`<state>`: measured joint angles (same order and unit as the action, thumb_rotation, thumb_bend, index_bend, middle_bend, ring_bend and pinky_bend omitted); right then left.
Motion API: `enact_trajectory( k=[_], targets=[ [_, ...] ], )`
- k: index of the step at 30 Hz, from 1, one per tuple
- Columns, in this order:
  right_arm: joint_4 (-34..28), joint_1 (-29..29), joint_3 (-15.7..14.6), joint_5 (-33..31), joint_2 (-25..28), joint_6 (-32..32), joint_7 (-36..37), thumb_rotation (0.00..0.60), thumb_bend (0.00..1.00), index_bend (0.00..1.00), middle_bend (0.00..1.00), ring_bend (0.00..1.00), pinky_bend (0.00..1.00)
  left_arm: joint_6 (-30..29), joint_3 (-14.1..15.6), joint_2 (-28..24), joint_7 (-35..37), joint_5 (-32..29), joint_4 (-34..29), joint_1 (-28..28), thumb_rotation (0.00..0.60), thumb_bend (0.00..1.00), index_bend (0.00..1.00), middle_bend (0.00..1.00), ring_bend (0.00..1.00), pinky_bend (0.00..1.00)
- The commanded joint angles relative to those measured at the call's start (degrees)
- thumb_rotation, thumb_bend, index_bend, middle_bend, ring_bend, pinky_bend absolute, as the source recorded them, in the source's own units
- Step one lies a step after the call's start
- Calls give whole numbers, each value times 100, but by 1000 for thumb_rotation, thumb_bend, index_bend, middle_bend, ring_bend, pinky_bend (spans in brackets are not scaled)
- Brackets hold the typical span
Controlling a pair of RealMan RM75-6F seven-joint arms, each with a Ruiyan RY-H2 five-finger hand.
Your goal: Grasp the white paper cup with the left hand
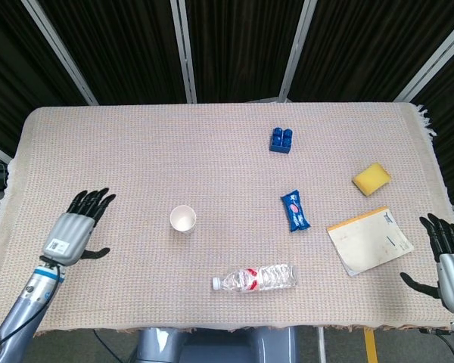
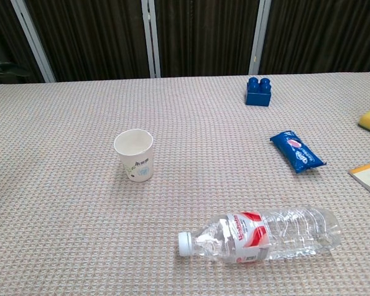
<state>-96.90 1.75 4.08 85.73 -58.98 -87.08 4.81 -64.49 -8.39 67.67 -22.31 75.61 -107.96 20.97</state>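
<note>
The white paper cup [image 1: 183, 219] [image 2: 135, 155] stands upright on the woven table cloth, left of centre. My left hand [image 1: 77, 229] hovers at the table's left side, well to the left of the cup, its fingers spread and empty. At the far right edge my right hand [image 1: 450, 253] is also open with nothing in it. Neither hand shows in the chest view, apart from a dark fingertip at its left border.
A clear plastic bottle [image 1: 256, 278] [image 2: 265, 234] lies on its side near the front edge. A blue snack packet [image 1: 295, 210], a blue brick [image 1: 281, 140], a yellow sponge [image 1: 371, 178] and a notebook [image 1: 369, 240] occupy the right half.
</note>
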Motion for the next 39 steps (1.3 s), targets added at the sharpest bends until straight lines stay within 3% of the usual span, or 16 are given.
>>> enact_trajectory(
  k=[1, 12, 20, 30, 35, 39],
  targets=[
    [23, 0, 13, -36, 24, 22, 76, 600, 59, 0, 0, 0, 0, 596, -347, 498, -653, -877, -78, 688, 600, 0, 32, 0, 0, 0],
    [87, 3, 50, -64, 81, 34, 367, 600, 58, 0, 0, 0, 0, 703, -624, 1516, -2182, -2803, 142, 1932, 600, 0, 45, 0, 0, 0],
    [138, 21, 83, -150, 116, 111, 576, 600, 58, 0, 0, 0, 0, 513, -663, 2284, -2882, -3891, 834, 2786, 600, 0, 99, 0, 0, 0],
    [165, 30, 109, -201, 146, 147, 684, 600, 57, 0, 0, 0, 0, 298, -631, 2656, -3056, -4421, 1219, 3188, 600, 0, 142, 0, 0, 0],
    [163, 25, 116, -198, 153, 133, 700, 600, 59, 0, 0, 0, 0, 164, -517, 2680, -3160, -4615, 1241, 3294, 600, 91, 333, 0, 0, 0],
    [149, 18, 109, -180, 151, 116, 683, 600, 57, 0, 0, 0, 0, 85, -444, 2643, -3162, -4669, 1216, 3315, 600, 154, 397, 0, 0, 0]
  ],
)
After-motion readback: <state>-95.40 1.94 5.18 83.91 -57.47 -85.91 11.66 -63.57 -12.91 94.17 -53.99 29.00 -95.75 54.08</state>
